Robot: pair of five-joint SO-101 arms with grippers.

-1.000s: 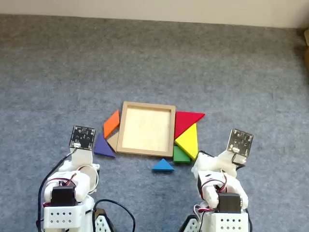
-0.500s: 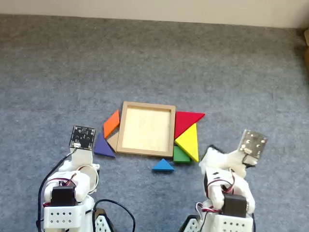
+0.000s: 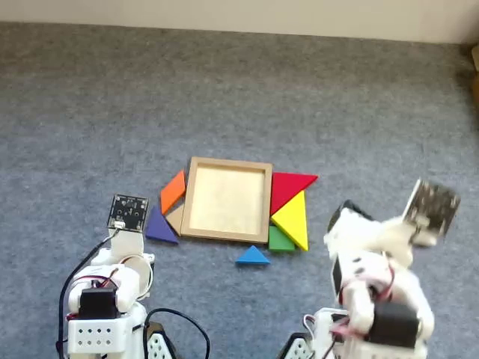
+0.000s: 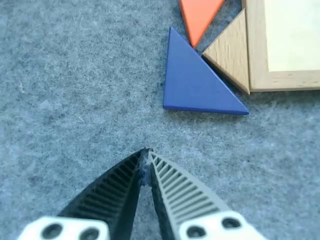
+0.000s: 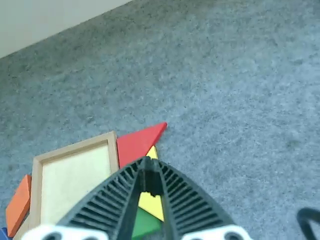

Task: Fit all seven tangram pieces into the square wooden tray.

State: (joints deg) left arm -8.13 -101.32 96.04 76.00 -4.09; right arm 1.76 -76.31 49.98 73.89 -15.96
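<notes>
Up swings the right gripper [image 5: 148, 167] (shut tight, holding nothing), with the yellow triangle [image 5: 149, 205] down below, just ahead of its tips.

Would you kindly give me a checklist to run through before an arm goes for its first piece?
1. Room in the tray: ok, no piece lies in it.
2. All seven pieces in sight: ok; orange piece, dark blue triangle, wooden triangle, red triangle, yellow triangle, green piece, light blue triangle lie around the tray.
3. Open left gripper: not ok, it is shut over carpet near the dark blue triangle.
4. Open right gripper: not ok, it is shut, pointing toward the red triangle.
5. Finger room around the red triangle: cannot tell; it lies against the tray's rim.
</notes>
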